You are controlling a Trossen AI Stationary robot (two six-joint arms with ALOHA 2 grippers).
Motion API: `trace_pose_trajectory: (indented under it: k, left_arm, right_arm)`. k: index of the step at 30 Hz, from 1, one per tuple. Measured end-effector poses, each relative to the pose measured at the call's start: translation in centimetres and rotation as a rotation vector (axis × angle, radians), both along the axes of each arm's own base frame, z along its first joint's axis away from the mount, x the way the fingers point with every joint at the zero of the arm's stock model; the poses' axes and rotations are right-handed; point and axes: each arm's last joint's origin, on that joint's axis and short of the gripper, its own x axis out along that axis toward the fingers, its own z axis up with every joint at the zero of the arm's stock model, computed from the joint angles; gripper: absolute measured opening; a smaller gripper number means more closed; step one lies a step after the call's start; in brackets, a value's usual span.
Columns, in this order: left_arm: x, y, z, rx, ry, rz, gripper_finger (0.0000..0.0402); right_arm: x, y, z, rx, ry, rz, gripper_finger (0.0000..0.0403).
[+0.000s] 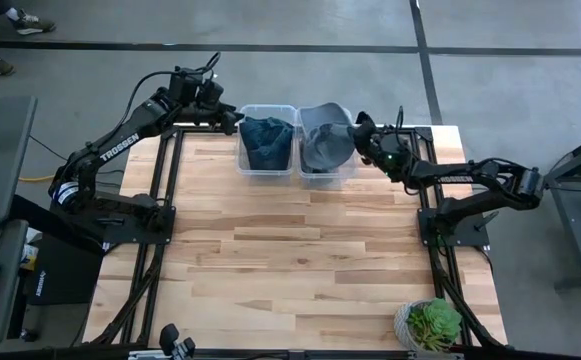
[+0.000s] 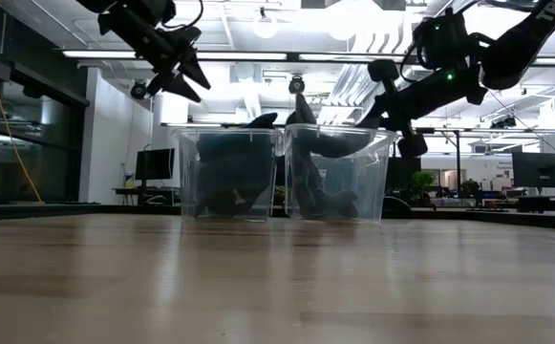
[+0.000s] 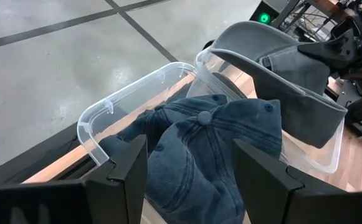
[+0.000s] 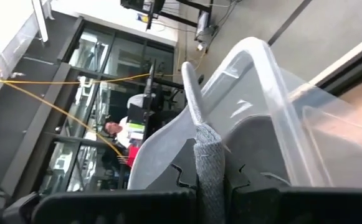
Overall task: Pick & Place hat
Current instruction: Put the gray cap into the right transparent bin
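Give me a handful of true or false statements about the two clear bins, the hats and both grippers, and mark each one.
1. The dark blue denim cap lies in the clear plastic bin on the left. True.
2. The right gripper is open and empty. False: it is shut on the grey fabric cap, pinching its edge.
3. The left gripper is open above the blue cap. True.
4. The grey cap lies flat on the wooden table. False: it is at the clear plastic bin on the right, partly above its rim.
5. A green potted plant stands between the two bins. False: it stands at the table's near right corner.
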Motion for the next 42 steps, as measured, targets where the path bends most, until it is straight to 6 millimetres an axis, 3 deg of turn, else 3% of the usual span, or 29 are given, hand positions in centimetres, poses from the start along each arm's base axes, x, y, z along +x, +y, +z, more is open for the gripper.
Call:
trace_pose_trajectory:
  k: [9,22,42]
  left_arm:
    - [0.0,0.0,-0.1,-0.008,0.007,-0.001,0.0193]
    - [0.0,0.0,-0.1,0.005,0.014,-0.012,0.0193]
    - [0.0,-0.1,-0.1,-0.001,0.004,-0.038,0.0193]
  right_arm:
    - [0.1,0.7,-0.9,0.045,0.081,-0.012,0.0005]
    - [0.3,0.5,-0.6,-0.043,0.147,0.117,0.0068]
    - [-0.9,-1.6,-0.4,-0.223,0.288,0.349,0.0072]
